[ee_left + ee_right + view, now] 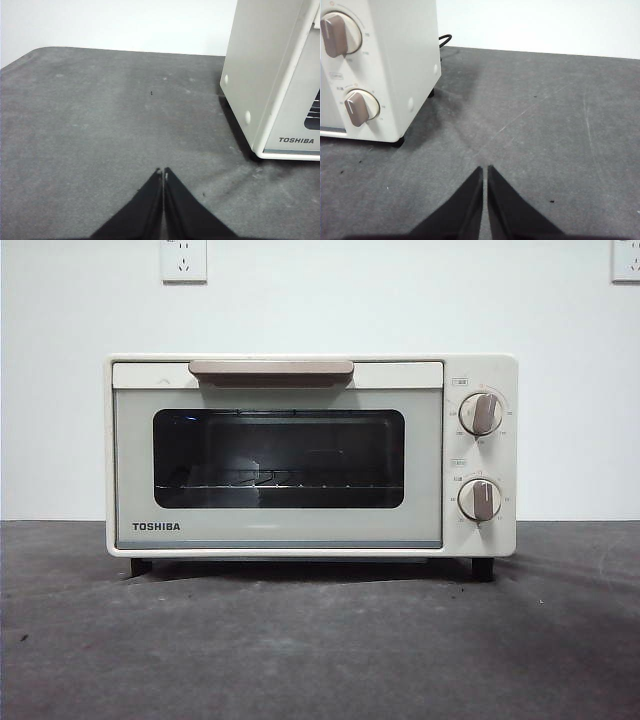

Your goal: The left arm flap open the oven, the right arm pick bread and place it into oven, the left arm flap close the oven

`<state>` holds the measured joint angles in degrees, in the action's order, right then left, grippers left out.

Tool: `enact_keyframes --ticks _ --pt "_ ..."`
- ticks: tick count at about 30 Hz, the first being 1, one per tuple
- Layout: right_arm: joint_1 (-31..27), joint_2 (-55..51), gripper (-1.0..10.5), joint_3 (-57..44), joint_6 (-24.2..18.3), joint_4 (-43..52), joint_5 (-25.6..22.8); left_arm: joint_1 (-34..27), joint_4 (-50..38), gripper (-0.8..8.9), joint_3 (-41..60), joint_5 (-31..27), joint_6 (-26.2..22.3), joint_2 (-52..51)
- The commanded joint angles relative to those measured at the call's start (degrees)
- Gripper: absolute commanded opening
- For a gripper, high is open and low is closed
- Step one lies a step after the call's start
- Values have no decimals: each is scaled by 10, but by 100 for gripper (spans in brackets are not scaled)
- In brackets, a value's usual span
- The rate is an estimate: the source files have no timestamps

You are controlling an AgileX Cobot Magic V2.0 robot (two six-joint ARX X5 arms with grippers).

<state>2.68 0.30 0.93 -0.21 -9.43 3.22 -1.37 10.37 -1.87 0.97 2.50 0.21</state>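
Left gripper [163, 171]: jaws pressed together on nothing; it hangs over bare table [100, 130] beside the oven's side wall, well apart from the door.
Right gripper [485, 170]: jaws likewise pressed together, empty; it sits over bare table on the knob side of the oven, apart from it.
Oven [310, 455]: stands square on its black feet in the middle of the table; door upright and closed, beige bar handle [271, 369] across its top; wire rack visible through the dark window [278, 458]; two knobs [481, 413] on the panel beside the door.
Bread: not visible on the table in any view; through the glass the rack looks bare, though reflections make that hard to judge; I cannot say where the loaf is.
Stage: judged from the closed door and both idle arms, either nothing has begun or the work is over; the pictures do not settle which.
Risk, door: if the left arm is to open it, pinched jaws must catch the handle; a shallow hook could slip off and let the door snap back, or drag the light oven forward on its feet.
Risk, cord: a dark cable [445, 39] curls behind the oven; a wide sweep of the right arm could snag it.
Risk, bread: with no loaf in sight, the right arm has nothing to aim at.
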Motion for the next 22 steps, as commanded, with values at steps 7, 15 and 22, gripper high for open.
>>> enact_keyframes --ticks 7,15,22 --pt "1 -1 11 -2 121 9 0 0 -8 10 11 10 90 0" --pt "1 1 10 63 196 5 1 0 -27 10 -35 31 172 6" --pt "1 58 10 172 208 -49 32 0 -18 10 -139 58 184 93"
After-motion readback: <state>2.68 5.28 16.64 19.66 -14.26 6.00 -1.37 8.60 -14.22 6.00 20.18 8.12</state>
